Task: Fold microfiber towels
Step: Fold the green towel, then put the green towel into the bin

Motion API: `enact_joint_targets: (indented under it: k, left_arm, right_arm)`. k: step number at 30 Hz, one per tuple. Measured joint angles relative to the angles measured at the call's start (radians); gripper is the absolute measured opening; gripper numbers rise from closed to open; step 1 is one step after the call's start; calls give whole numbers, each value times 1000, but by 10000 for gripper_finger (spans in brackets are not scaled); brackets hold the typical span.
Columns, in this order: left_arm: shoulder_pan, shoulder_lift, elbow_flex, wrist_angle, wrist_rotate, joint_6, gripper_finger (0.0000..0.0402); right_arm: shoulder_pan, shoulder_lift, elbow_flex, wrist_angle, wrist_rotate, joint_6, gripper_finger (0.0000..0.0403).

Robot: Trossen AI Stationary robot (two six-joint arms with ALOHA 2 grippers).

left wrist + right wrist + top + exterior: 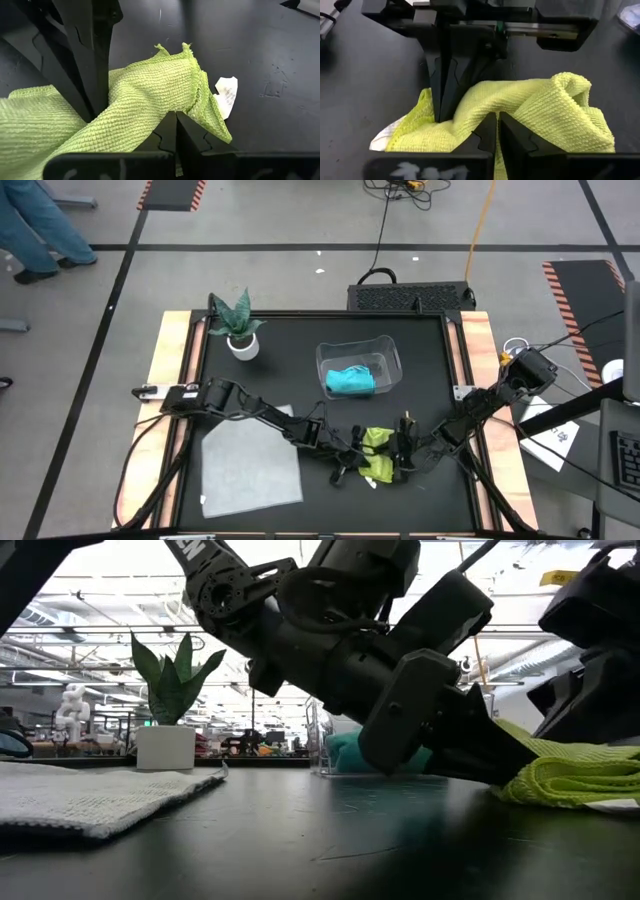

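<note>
The yellow-green towel lies bunched on the black table, near its front edge, between my two grippers. Its white label lies on the table. My left gripper comes from the table's left and is shut on the towel. My right gripper comes from the right and is shut on it too, facing the left one a short way off. The light grey towel lies flat at the front left. The teal towel lies crumpled in the clear bin. My left gripper pinches a raised ridge of the yellow-green towel between its two fingers. In the low view the fingers slant down from the table's left. The rest of the towel lies bunched on the table. My right gripper pinches a bunched fold of the towel between its two fingers, coming from the table's right, opposite the left gripper's fingers. One layer or several, I cannot tell. The cloth humps up slack beside the fingers.
A small potted plant stands at the far left of the table. The clear bin stands at the far middle. Wooden side rails border the black tabletop. A person's legs show on the floor beyond the table.
</note>
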Motion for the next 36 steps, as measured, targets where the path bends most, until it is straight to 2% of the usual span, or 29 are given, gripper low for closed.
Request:
enact_joint_targets:
  k: [4, 9, 13, 18, 22, 28, 36]
  left_arm:
    - [-10, 0, 0, -6, -6, -12, 4]
    - [-13, 0, 0, -12, -26, -12, 11]
    - [-12, 0, -1, -14, -31, -9, 17]
    - [-10, 0, -1, -19, -32, -1, 3]
    - [-9, 0, -1, -20, -32, 0, 12]
    - [-8, 0, -3, 3, -36, 42, 29]
    - [-8, -22, -5, -9, -36, 94, 33]
  right_arm:
    - [8, 0, 0, 31, -3, 1, 11]
    - [35, -47, 27, 56, -103, -62, 11]
    - [78, -140, 50, -60, -106, -55, 11]
    - [146, -269, 52, -287, -135, 106, 11]
    - [193, -308, 52, -405, -181, 271, 13]
    - [209, -296, 37, -427, -210, 390, 43]
    - [214, -255, -23, -422, -206, 567, 118]
